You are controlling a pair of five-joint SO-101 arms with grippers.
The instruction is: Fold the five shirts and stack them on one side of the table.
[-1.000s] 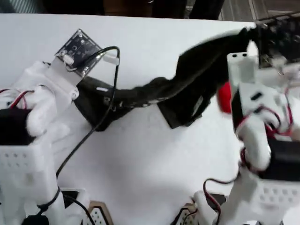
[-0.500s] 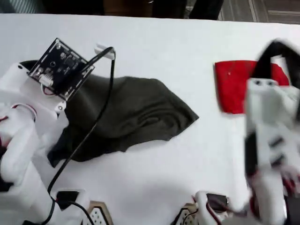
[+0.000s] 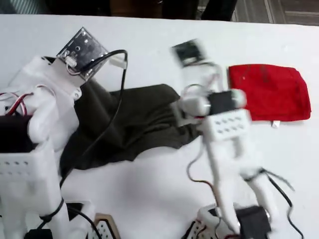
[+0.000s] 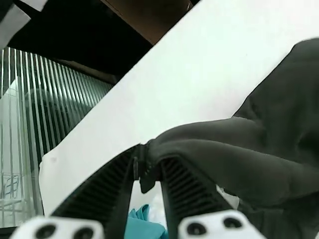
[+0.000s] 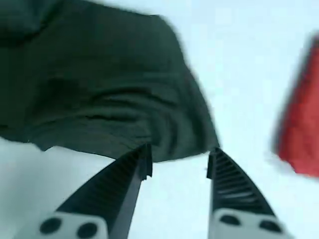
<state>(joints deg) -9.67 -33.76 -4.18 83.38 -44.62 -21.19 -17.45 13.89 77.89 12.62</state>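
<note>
A dark shirt (image 3: 139,122) is seen lying rumpled on the white table (image 3: 164,45), spread loose and not folded. On its left edge it is gripped by the left gripper (image 4: 148,168). A ridge of the dark cloth is clamped tight between the ribbed fingers (image 4: 187,191), and the fabric is bunched into a thick fold right at the tips. Just past those fingers, away from the shirt, a scrap of something teal (image 4: 142,225) is glimpsed; what it is cannot be told.

Over at the dark shirt's right edge, the right gripper (image 5: 178,160) is held low at the hem. Its fingers are spread wide, nothing is caught between them, and the shirt's edge is framed just beyond the tips.

To the right of the dark shirt, a red shirt (image 3: 269,92) is laid flat, folded into a neat rectangle. It is kept apart from the dark shirt by a strip of bare table, over which the right arm is stretched in the high view.
</note>
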